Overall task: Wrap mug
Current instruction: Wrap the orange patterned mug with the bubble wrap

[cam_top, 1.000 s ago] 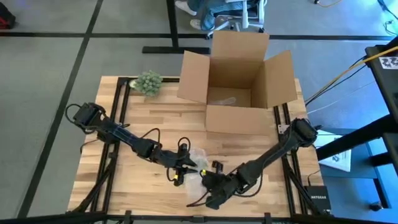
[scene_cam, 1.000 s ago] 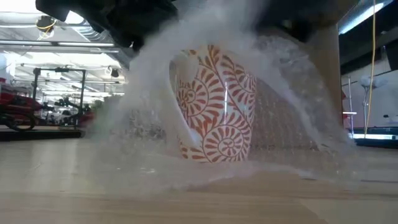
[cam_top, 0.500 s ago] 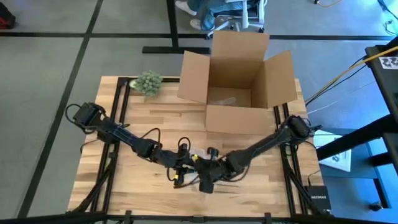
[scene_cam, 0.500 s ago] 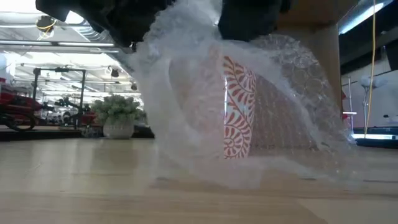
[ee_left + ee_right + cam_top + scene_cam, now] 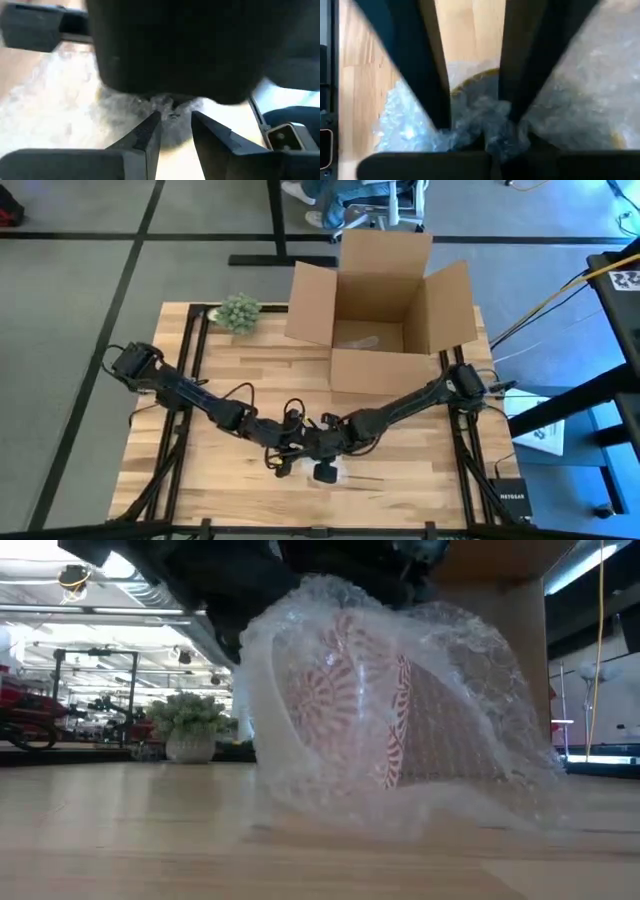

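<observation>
Small potted plant sat at the table's far left corner. Left gripper met the bundle from the left — fingers narrow, pinching a bunch of bubble wrap. Mug, red-patterned, stood upright near the table's front middle, mostly draped in the wrap. Right gripper pressed in beside the left one, fingers clamped on gathered wrap above the mug rim. Open cardboard box stood at the far edge — well apart.
</observation>
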Robot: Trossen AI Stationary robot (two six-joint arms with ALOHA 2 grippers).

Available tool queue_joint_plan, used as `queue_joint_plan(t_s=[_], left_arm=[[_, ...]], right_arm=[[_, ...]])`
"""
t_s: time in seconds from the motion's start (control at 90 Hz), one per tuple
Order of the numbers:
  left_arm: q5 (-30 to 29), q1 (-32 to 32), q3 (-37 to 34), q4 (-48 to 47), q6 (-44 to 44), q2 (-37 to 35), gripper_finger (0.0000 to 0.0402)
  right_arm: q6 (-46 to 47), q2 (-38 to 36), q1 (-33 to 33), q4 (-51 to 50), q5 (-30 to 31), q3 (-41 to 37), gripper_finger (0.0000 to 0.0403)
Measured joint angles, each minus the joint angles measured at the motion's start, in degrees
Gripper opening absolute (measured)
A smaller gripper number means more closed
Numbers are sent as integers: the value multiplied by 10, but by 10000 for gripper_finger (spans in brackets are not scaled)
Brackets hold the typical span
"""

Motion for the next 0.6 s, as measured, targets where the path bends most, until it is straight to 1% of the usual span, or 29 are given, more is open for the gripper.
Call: queue_joint_plan(t_s=[0.089, 0.178, 0.267, 0.422, 0.6], left_arm=[[-23, -1, 1, -12, 4, -23, 92], [-44, 0, 1, -11, 18, -23, 92], [-43, 5, 2, 4, 28, -6, 92], [-39, 4, 4, 8, 14, 41, 92], [-45, 3, 5, 13, 13, 58, 92]], right_arm=[[-2, -5, 0, 10, 0, -1, 0], [-3, -5, 0, 18, 1, -1, 0], [-9, -3, 0, 11, 1, 8, 0], [-17, -1, 0, 2, -1, 21, 0], [-26, 3, 1, -61, -2, 65, 1]])
